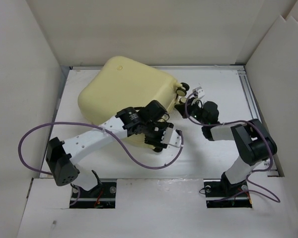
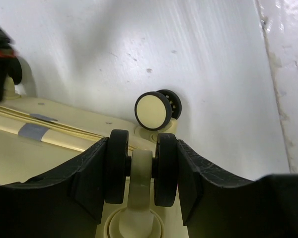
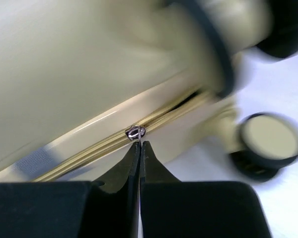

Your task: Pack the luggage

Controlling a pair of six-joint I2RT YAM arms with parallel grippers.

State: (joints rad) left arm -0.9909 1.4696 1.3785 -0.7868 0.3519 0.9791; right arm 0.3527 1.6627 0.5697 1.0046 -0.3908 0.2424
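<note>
The luggage [image 1: 124, 89] is a pale yellow hard-shell case lying closed and flat at the back middle of the table. My left gripper [image 1: 161, 136] is at its near right corner, shut on a twin black caster wheel [image 2: 116, 166], with one finger pressed against each tyre. A second wheel [image 2: 154, 110] stands just beyond. My right gripper [image 3: 140, 145] is at the case's right side by another wheel [image 1: 181, 90], shut on the thin metal zipper pull [image 3: 135, 132] of the seam zipper. The shell [image 3: 89, 64] fills that view's upper left.
White walls [image 1: 30, 74] box in the table on the left, back and right. A metal rail [image 1: 248, 99] runs along the right edge. A purple cable [image 1: 139, 161] loops over the table in front of the luggage. Tape [image 2: 34, 131] marks the seam.
</note>
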